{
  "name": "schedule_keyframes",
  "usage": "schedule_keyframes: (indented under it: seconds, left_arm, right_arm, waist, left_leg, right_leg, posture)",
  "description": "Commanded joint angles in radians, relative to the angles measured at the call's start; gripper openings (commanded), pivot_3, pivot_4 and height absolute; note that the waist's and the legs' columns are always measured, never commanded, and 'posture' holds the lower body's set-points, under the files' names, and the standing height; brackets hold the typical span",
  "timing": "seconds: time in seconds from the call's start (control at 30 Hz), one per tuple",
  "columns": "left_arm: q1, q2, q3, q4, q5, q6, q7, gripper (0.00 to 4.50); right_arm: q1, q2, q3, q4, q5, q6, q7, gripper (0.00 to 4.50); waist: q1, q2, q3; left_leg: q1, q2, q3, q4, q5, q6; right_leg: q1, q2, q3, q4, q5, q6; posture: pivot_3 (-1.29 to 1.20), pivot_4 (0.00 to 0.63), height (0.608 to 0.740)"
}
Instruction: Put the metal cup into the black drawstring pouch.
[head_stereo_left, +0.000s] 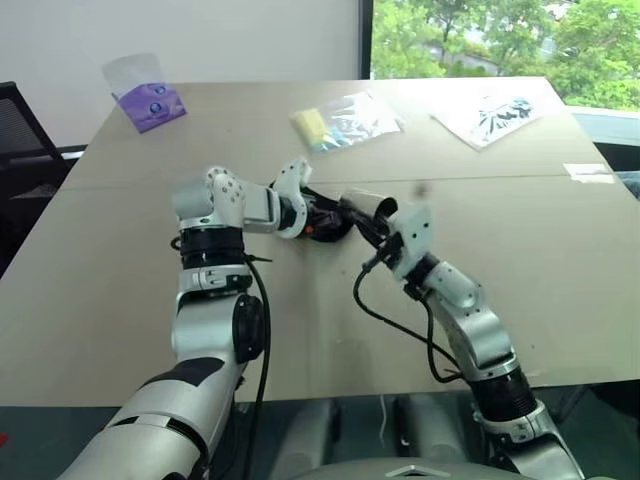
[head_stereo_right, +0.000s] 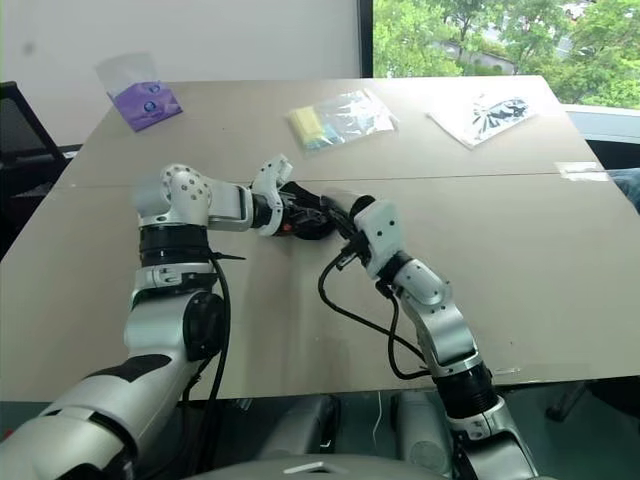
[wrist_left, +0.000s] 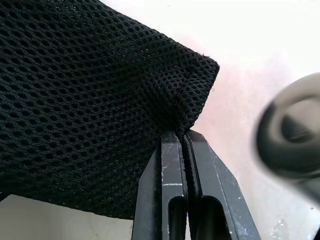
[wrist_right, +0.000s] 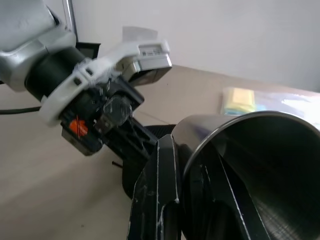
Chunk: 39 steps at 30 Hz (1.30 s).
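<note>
Mid-desk (head_stereo_left: 300, 330), left jaws (wrist_left: 184, 137) pinch the black drawstring pouch (wrist_left: 90, 100); right jaws (wrist_right: 185, 175) clamp the metal cup (wrist_right: 250, 165) rim. No readable labels.

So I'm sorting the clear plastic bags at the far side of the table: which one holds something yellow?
The middle clear bag, behind the grippers. A yellow block shows at its left end; the left bag holds something purple, the right bag a dark printed item.

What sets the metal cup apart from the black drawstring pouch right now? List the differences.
The metal cup is rigid, smooth and shiny; the black drawstring pouch is soft, matt open mesh.
The cup is clamped by its rim in the right tool; the pouch is pinched by its fabric edge in the left tool.
Only the cup is held above the table.
</note>
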Motion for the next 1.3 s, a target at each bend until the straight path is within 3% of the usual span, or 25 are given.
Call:
schedule_keyframes:
  seconds: [0.03,0.53,0.8,1.1,1.3]
  left_arm:
    - [-0.033,0.000,0.019,-0.028,-0.022,0.008,0.007,0.00]
    - [-0.011,-0.021,0.057,-0.053,-0.087,0.008,0.077,0.00]
    - [0.017,0.014,0.057,-0.051,-0.091,0.008,0.100,0.00]
    - [-0.022,0.025,0.109,0.015,-0.072,0.008,0.104,0.00]
    - [-0.011,0.052,0.077,0.051,-0.160,0.008,0.098,0.00]
  right_arm:
    - [-0.003,0.028,-0.031,0.049,0.028,-0.063,-0.003,0.04]
    - [-0.024,0.115,-0.055,0.209,0.087,-0.187,0.070,0.04]
    - [-0.005,0.187,-0.198,0.109,0.343,-0.146,0.070,0.04]
    - [-0.005,0.180,-0.146,0.237,0.330,-0.164,0.148,0.04]
    - [-0.066,0.198,-0.164,0.362,0.317,-0.220,0.155,0.04]
  waist:
    - [0.000,0.000,0.000]
    - [-0.002,0.000,0.000]
    - [-0.001,0.000,0.000]
    - [-0.001,0.000,0.000]
    - [-0.003,0.000,0.000]
  left_leg:
    - [0.000,0.000,0.000,0.000,0.000,0.000]
    - [0.000,0.000,0.000,0.000,0.000,0.000]
    - [0.000,0.000,0.000,0.000,0.000,0.000]
    - [0.000,0.001,0.000,-0.001,0.000,0.000]
    - [0.000,0.001,0.000,-0.001,0.000,0.000]
  right_leg:
    - [0.000,0.000,0.000,0.000,0.000,0.000]
    - [0.000,0.000,0.000,0.000,0.000,0.000]
    - [0.000,0.000,0.001,0.000,0.000,0.000]
    - [0.000,0.001,0.001,0.000,0.000,0.000]
    - [-0.001,0.001,0.001,0.000,0.000,0.000]
  posture:
    - [0.00,0.150,0.740]
    - [0.00,0.150,0.740]
    - [0.00,0.150,0.740]
    - [0.00,0.150,0.740]
    - [0.00,0.150,0.740]
